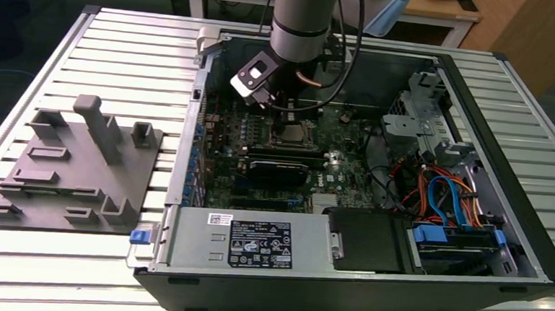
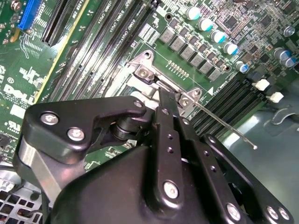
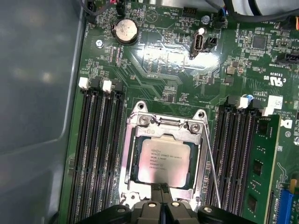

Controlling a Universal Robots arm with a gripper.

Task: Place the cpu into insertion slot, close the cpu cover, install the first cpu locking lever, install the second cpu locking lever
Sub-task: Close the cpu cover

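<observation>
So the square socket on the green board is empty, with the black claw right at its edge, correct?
No, it is not empty: the small flat silvery-grey cpu already sits in it, framed by the thin silvery metal cpu cover, as the first wrist view shows. The black claw is at its edge.

light: bright, even | glare: on circuit board (image 3: 183, 61) | shadows: soft

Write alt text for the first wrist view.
The cpu lies in the insertion slot on a green circuit board, the cpu cover down around it. The shut pincer sits at the cover's edge; memory slots flank both sides.
</observation>
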